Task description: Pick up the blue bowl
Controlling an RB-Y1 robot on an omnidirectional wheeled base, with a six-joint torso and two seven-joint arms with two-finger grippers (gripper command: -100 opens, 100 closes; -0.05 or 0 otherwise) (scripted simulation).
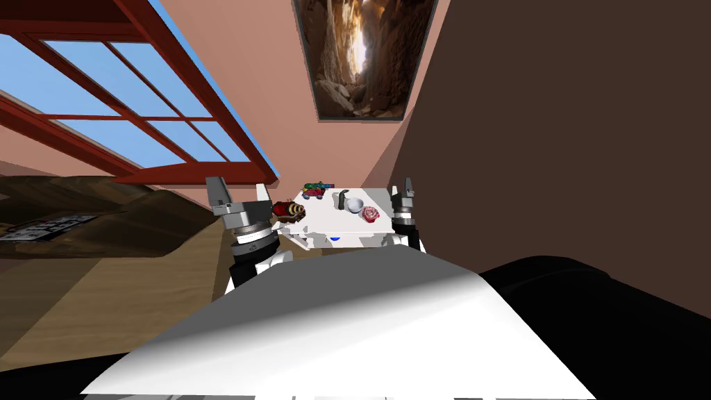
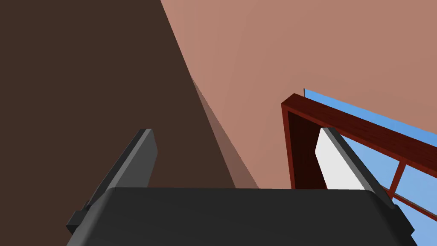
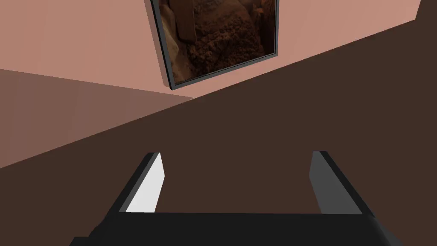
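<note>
The bowl point(image 1: 355, 204) was seen in the head view as a small, rounded, pale whitish shape with hardly any blue. It was set on the white desk point(image 1: 323, 217), ahead of and between the left gripper point(image 1: 239, 189) and the right gripper point(image 1: 401, 187), nearer the right, with a dark upright object point(image 1: 343, 201) just beside it. In the wrist views each gripper's fingers were shown spread wide apart

My head camera looks steeply down and forward, rolled, with the table point(image 1: 323, 221) small and well ahead. Each wrist camera sits close behind its own fingers, facing up at the walls. The one on my left claw point(image 2: 234, 132) shares the window point(image 2: 420, 183) with the head view. The one on my right claw point(image 3: 235, 153) shares the framed picture point(image 3: 217, 38).
</note>
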